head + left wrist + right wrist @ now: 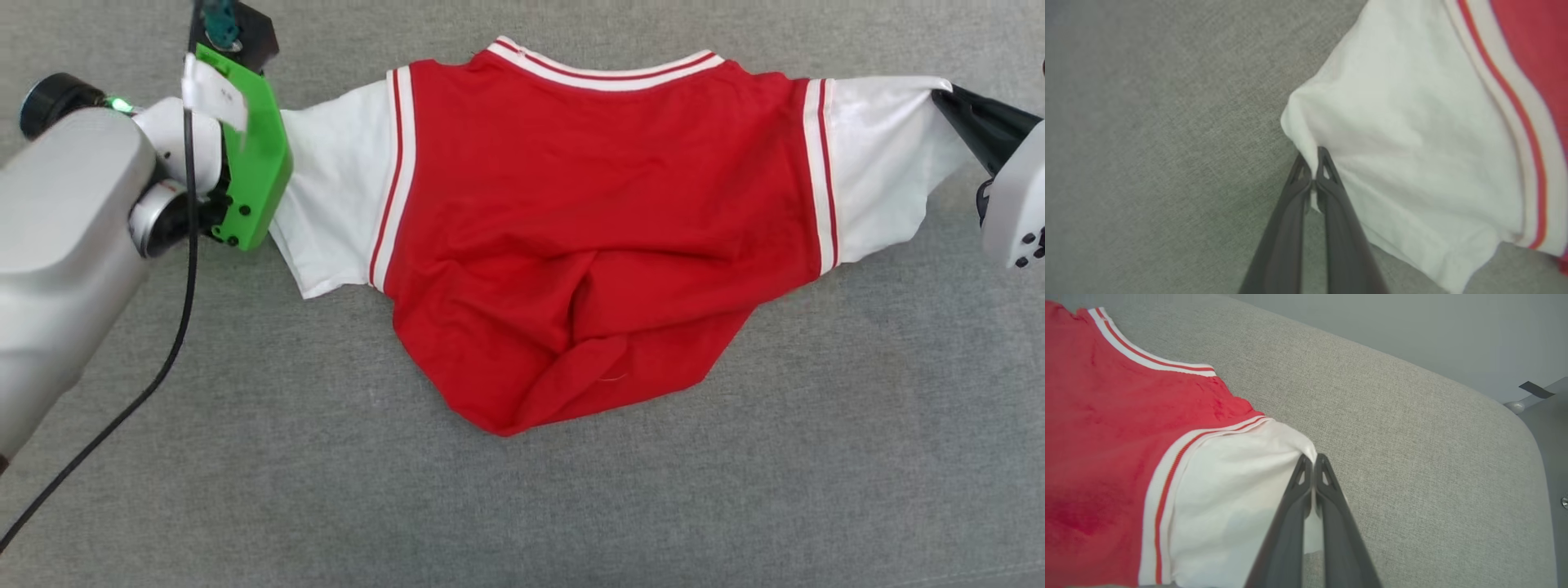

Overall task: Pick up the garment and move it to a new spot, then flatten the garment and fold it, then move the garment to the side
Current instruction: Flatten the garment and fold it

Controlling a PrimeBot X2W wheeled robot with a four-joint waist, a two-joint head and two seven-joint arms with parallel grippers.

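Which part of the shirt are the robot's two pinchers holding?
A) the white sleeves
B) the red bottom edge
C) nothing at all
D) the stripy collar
A: the left gripper is pinched shut on the edge of the left sleeve of the T-shirt, and the right gripper is pinched shut on the tip of the right sleeve.

Head view overhead; wrist views close on garment [588, 245]
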